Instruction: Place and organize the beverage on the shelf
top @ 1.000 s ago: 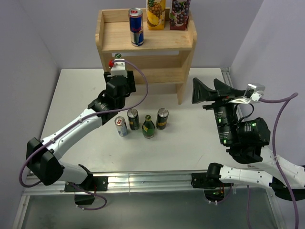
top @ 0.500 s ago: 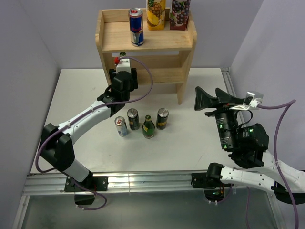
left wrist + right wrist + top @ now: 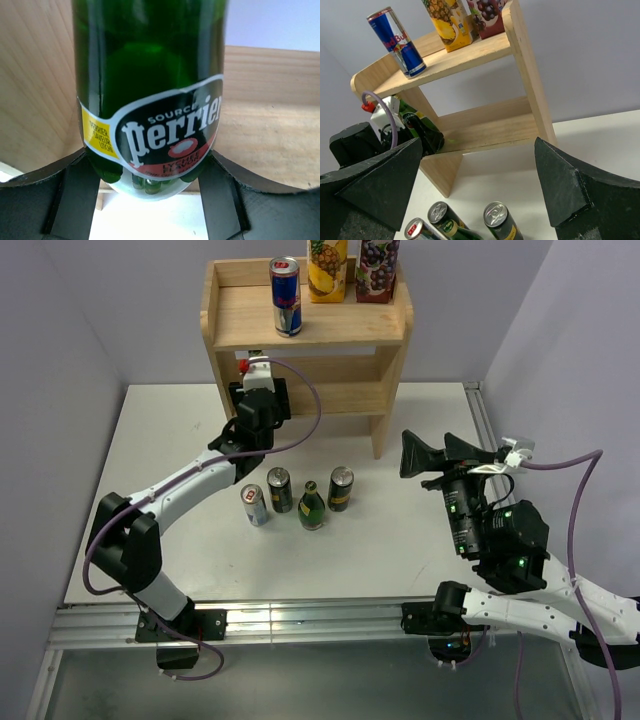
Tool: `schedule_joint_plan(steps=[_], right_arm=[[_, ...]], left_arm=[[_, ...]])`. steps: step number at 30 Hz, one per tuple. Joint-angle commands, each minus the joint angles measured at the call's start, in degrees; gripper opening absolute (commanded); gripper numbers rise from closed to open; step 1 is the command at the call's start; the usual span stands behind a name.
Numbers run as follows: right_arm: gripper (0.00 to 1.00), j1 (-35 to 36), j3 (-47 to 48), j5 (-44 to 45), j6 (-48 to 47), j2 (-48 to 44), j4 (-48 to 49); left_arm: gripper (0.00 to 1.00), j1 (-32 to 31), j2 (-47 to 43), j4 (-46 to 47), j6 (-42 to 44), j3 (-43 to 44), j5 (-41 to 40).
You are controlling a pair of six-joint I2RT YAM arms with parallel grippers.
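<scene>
Left gripper [image 3: 150, 192] clamped on green Perrier bottle [image 3: 150, 75], fingers on both sides of its lower body. The bottle is upright at the left end of the shelf [image 3: 312, 332], at the lower tier under the top board; can't tell if its base touches the wood. Right gripper [image 3: 432, 454] is spread wide, holding nothing, above the bench [image 3: 160, 440] right of the shelf. On the top board: Red Bull can [image 3: 286, 295], pineapple juice carton [image 3: 327, 265], grape juice carton [image 3: 377, 265]. On the bench in front, in a loose row: silver can [image 3: 255, 505], dark can [image 3: 280, 490], small green bottle [image 3: 311, 507], another dark can [image 3: 341, 489].
</scene>
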Motion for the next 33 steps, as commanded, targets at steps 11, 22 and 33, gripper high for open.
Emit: schedule_joint_plan(steps=[11, 22, 33], right_arm=[[1.00, -0.5, -1.4, 1.0, 3.8, -0.4, -0.9], [1.00, -0.6, -0.6, 0.4, 4.7, 0.4, -2.3], [1.00, -0.5, -0.6, 0.6, 5.0, 0.1, -3.0]], left_arm=[[0.00, 2.9, 0.5, 12.1, -1.4, 1.1, -2.9], [0.69, 3.6, -0.1, 11.3, -1.7, -0.2, -2.5], [0.99, 3.6, -0.8, 10.5, -1.0, -0.2, -2.7]])
